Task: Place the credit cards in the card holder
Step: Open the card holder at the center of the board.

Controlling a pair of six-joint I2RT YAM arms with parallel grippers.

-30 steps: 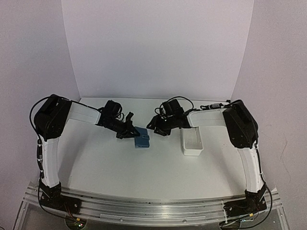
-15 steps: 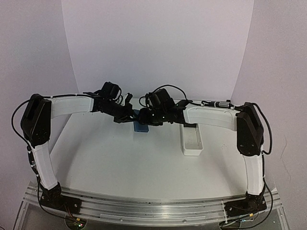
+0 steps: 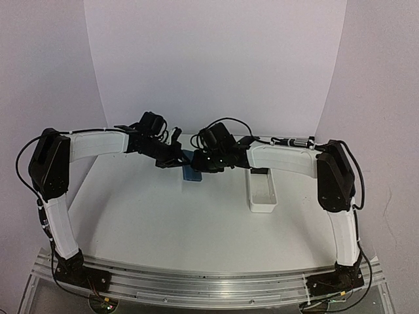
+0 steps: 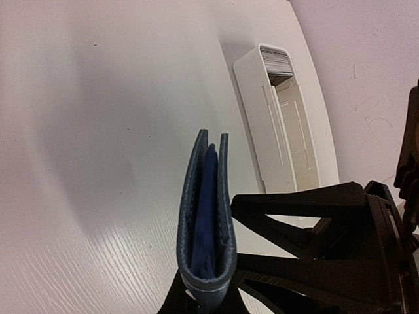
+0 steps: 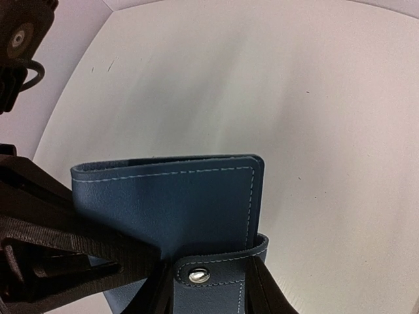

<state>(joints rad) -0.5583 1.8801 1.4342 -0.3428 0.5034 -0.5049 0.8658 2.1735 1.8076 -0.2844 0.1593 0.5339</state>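
left fingers (image 3: 171,159) pinching card holder (image 4: 206,216) (folded nearly shut) | right fingers (image 3: 201,162) flanking its snap tab (image 5: 196,275), grip cannot tell | white tray (image 3: 262,196) at holder's 3 o'clock on tabletop (image 3: 163,216)

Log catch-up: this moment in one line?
left gripper: shut on card holder | right gripper: at snap tab, grip unclear | credit cards: in white tray

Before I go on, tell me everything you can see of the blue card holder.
The card holder is a blue, leather-looking folding wallet with pale stitching and a snap tab bearing a metal stud. Its covers stand slightly apart, with lighter blue between them. It sits between the two grippers over the far middle of the table. The left gripper clamps one end. The right gripper straddles the tab, but whether it grips is unclear.
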